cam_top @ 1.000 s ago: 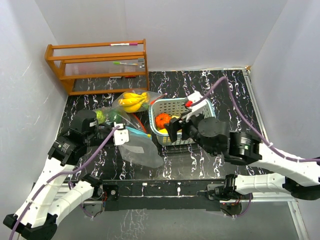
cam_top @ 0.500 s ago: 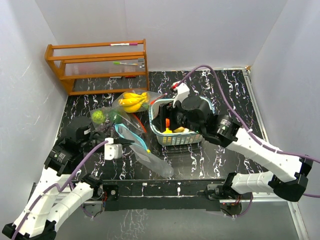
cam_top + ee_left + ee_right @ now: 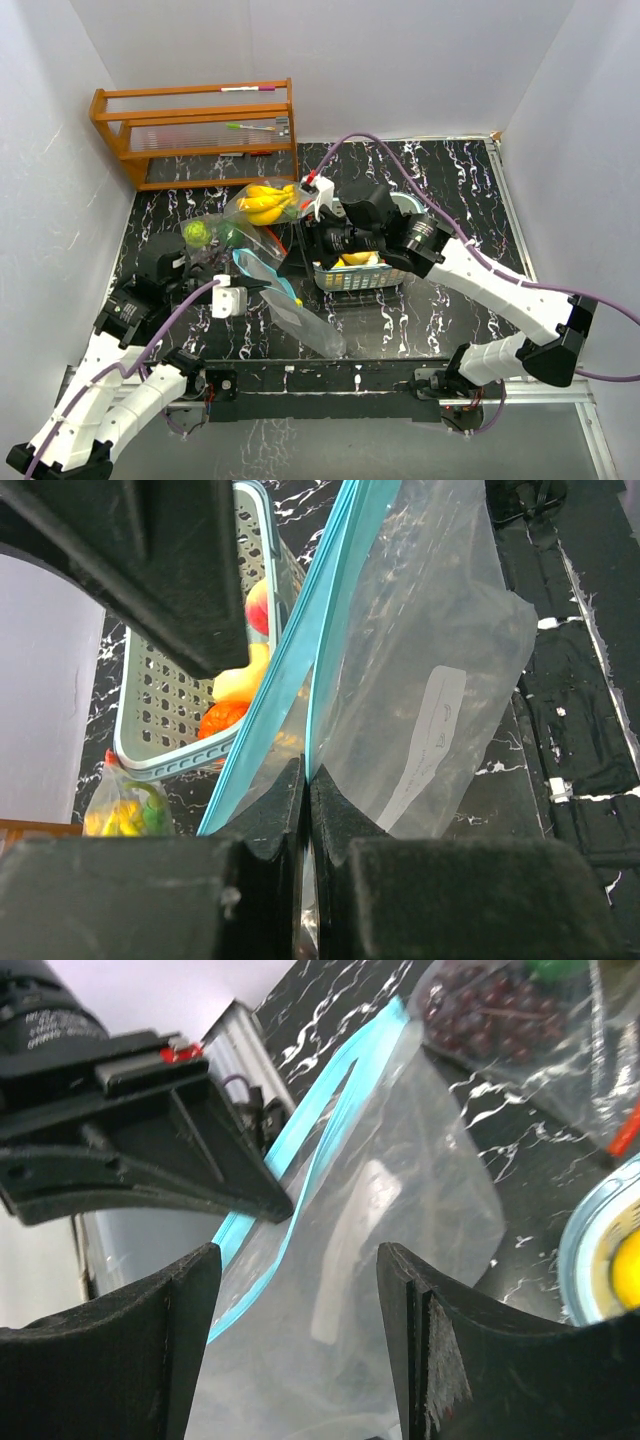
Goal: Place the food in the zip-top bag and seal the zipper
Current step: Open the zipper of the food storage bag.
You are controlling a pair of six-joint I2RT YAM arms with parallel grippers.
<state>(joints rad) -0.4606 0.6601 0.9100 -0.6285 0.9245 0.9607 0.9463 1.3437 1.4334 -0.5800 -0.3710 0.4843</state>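
Note:
The clear zip-top bag (image 3: 305,320) with a blue zipper rim (image 3: 285,670) hangs tilted over the black table. My left gripper (image 3: 262,290) is shut on that rim (image 3: 307,772). My right gripper (image 3: 298,250) stands open just right of the bag's mouth, with the bag (image 3: 380,1210) showing beyond its empty fingers (image 3: 190,1300). Food lies in the pale basket (image 3: 365,280): an orange (image 3: 225,718), a yellow fruit (image 3: 352,259) and a peach (image 3: 258,605).
Two other clear bags lie at the back left, one with bananas (image 3: 265,203), one with purple grapes (image 3: 490,1015) and a green fruit (image 3: 198,234). A wooden rack (image 3: 200,130) stands against the back wall. White walls close in both sides.
My right arm swung left from above the basket to the bag's mouth, its jaws narrowing a little. My left gripper drew the bag's rim slightly up and toward me, then held still.

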